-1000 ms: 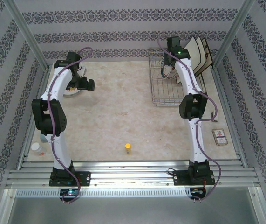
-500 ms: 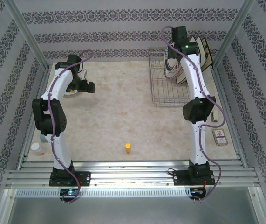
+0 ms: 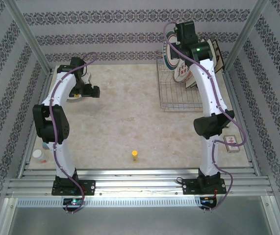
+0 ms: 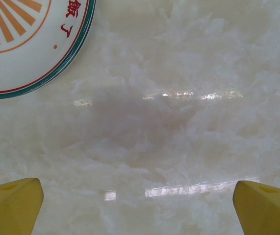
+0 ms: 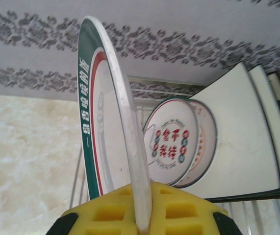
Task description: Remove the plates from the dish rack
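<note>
Gripping a green-rimmed round plate (image 5: 98, 127) by its edge, the right gripper (image 5: 142, 215) holds it upright above the dish rack (image 3: 179, 100), apparently clear of it, with more plates (image 5: 238, 147) standing behind. The left gripper (image 4: 140, 200) hangs wide open beside a flat-lying plate (image 4: 22, 44) on the table (image 4: 189, 122). Next: carry it across without tilting.

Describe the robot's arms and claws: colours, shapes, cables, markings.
The left arm and right arm have white tubular links with black joints and black bases. A purple cable runs along each. A green light glows near the right wrist. The left claw and right claw are blocky and yellow.
</note>
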{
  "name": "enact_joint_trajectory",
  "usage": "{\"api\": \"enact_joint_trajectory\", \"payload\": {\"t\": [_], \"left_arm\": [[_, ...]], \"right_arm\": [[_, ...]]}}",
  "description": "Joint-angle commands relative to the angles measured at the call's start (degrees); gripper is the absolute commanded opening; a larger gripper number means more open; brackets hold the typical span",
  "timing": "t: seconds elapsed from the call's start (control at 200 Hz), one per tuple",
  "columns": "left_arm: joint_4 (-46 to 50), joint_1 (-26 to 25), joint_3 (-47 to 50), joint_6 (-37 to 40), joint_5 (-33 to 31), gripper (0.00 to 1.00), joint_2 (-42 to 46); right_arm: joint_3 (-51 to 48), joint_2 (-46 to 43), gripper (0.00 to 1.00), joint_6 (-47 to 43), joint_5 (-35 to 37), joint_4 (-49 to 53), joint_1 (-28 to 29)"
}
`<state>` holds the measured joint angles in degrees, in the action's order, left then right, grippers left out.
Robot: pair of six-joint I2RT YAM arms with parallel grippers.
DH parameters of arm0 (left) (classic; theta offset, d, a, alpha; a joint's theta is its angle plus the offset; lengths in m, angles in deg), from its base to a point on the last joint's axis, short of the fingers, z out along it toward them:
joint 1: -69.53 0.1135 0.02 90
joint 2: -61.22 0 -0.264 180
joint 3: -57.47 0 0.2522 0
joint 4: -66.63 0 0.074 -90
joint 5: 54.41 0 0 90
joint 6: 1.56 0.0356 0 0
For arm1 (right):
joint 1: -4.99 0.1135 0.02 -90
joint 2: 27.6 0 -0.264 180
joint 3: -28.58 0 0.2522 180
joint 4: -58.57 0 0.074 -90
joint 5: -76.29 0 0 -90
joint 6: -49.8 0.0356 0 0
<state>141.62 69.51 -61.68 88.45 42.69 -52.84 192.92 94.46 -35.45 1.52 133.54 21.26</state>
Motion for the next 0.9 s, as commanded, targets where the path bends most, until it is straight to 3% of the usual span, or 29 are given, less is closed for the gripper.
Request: {"api": "enact_joint_trajectory", "payload": {"t": [0.0,0.105,0.195,0.32,0.49,0.59,0.779,0.894], "left_arm": [[0.1,-0.5,0.4,-0.1,0.1,1.0,2.0],[0.5,-0.5,-0.1,0.0,-0.2,1.0,1.8],[0.9,-0.4,-0.6,0.1,-0.7,1.0,1.7],[0.5,-0.5,-1.5,-0.4,0.0,1.0,1.8],[0.5,-0.6,-2.7,-0.5,1.3,1.0,2.0],[0.4,-0.6,-2.9,-0.1,1.3,1.0,2.5],[0.2,-0.6,-3.4,-0.2,2.0,1.0,2.8],[-3.5,-0.2,-2.6,-0.4,8.9,1.0,4.4]], "right_arm": [[-3.6,-3.7,0.0,2.8,-8.7,-0.6,0.0],[-13.5,-8.2,0.0,5.6,-17.3,-6.1,-0.4],[-24.1,-13.0,0.0,9.5,-28.6,-13.7,-1.8],[-43.1,-19.5,0.0,18.9,-47.4,-33.3,-5.0],[-61.9,-20.6,0.0,32.5,-61.3,-58.4,-7.2],[-67.9,-19.4,0.0,38.4,-64.2,-68.6,-7.5],[-71.5,-18.8,0.0,39.5,-63.7,-71.7,-6.6],[-72.3,-18.7,0.0,40.0,-63.6,-72.7,-6.4]]}}
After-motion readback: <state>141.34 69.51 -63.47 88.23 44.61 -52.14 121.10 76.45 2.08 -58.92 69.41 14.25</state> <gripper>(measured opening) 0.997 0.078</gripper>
